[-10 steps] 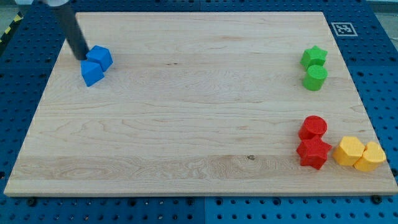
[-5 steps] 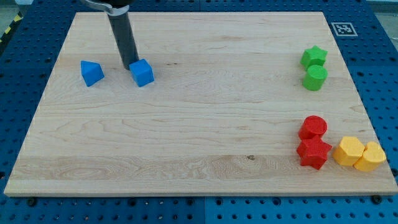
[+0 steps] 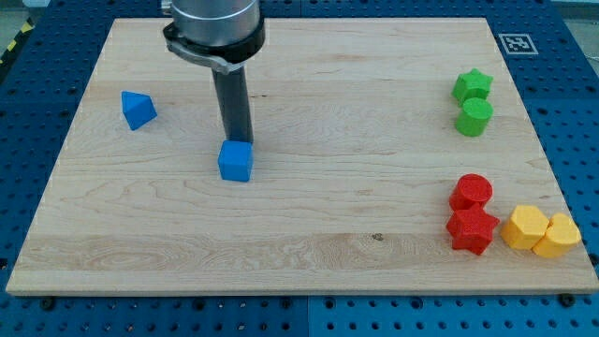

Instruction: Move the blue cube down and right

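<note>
A pale wooden board (image 3: 309, 234) fills most of the view, lying on a blue perforated table (image 3: 28, 112). A dark rod (image 3: 233, 103) comes down from the view's top, left of centre. My tip (image 3: 238, 140) touches the top edge of the blue cube (image 3: 236, 161), which sits left of centre on the board. There is no pincer on this arm (only the plain rod), so nothing grips the cube. Near the view's right edge, low down, sit two yellow blocks (image 3: 541, 230), a red star (image 3: 471, 230) and a red cylinder (image 3: 471, 192). Above them sit a green cylinder (image 3: 474, 117) and green star (image 3: 473, 85). A second blue block (image 3: 138, 109), wedge-like, lies at upper left.
</note>
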`<action>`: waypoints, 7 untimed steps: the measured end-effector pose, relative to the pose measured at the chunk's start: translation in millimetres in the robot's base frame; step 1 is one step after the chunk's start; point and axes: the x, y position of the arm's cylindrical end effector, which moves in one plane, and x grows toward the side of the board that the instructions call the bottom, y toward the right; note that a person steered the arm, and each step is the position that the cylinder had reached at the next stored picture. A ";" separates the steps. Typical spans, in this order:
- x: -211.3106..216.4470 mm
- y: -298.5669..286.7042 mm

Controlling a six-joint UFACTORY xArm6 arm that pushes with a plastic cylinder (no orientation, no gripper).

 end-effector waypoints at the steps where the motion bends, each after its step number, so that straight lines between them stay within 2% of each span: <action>1: 22.4 -30.3; 3: 33.7 -30.4; 4: 63.9 -32.9; 6: 71.0 -30.6; 7: 69.7 -6.2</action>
